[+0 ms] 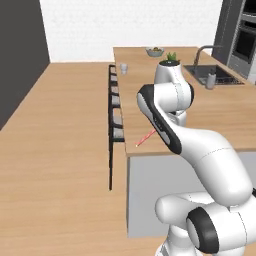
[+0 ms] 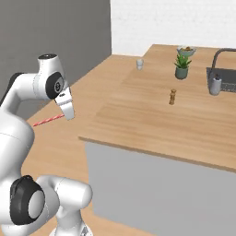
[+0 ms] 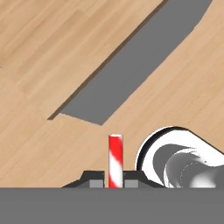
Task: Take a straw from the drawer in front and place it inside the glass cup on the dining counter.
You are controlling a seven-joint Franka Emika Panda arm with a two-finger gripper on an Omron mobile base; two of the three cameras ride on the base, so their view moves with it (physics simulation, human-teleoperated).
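Observation:
My gripper [image 2: 68,113] is shut on the straw [image 2: 48,120], a thin red-and-white striped stick that juts out sideways, held in the air left of the dining counter [image 2: 152,115]. In the hand view the straw [image 3: 115,158] stands up between the two fingertips of the gripper [image 3: 115,183]. From the left base view the straw [image 1: 145,138] pokes out beside my forearm at the counter's near left corner [image 1: 225,117]. The glass cup [image 1: 123,68] [image 2: 139,64] stands upright at the counter's far left edge, well beyond the gripper. The drawer is out of view.
A fruit bowl [image 1: 155,51] and a potted plant [image 2: 182,64] sit at the counter's far end. The sink [image 1: 212,74] with faucet and a soap bottle [image 2: 215,85] lies right. A brown shaker [image 2: 173,97] stands mid-counter. Stools [image 1: 116,115] line the left side.

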